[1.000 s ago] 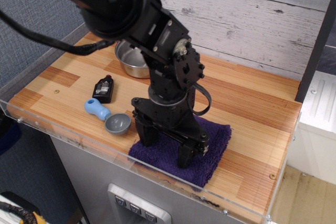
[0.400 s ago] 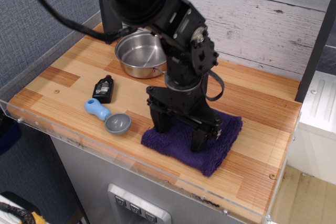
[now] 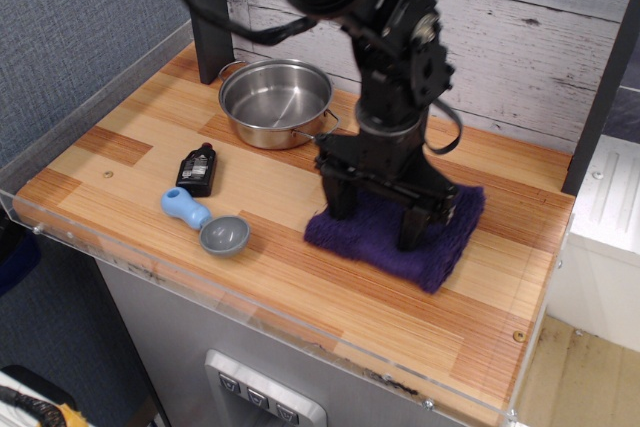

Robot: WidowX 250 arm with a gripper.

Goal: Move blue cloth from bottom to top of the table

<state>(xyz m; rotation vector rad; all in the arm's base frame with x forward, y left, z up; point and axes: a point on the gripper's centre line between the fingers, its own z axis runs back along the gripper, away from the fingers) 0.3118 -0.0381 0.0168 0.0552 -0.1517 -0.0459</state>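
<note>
The blue cloth [image 3: 446, 243], a dark purple fuzzy towel, lies flat on the wooden table [image 3: 300, 292], right of centre and toward the back wall. My gripper [image 3: 375, 218] points straight down onto it. Its two black fingers [image 3: 338, 201] are spread wide apart, and both tips press into the cloth's near half. The jaws stand open with nothing pinched between them. The arm hides the middle of the cloth.
A steel pot [image 3: 275, 102] stands at the back left, close to the cloth's left edge. A small black bottle [image 3: 196, 169] and a light-blue handled scoop [image 3: 205, 224] lie at the front left. A black post [image 3: 205, 7] rises behind the pot. A clear rim [image 3: 250, 322] edges the table.
The gripper, fingers spread on the cloth, has moved back and to the right. The cloth has slid with it from the front edge toward the back wall. The pot is now uncovered.
</note>
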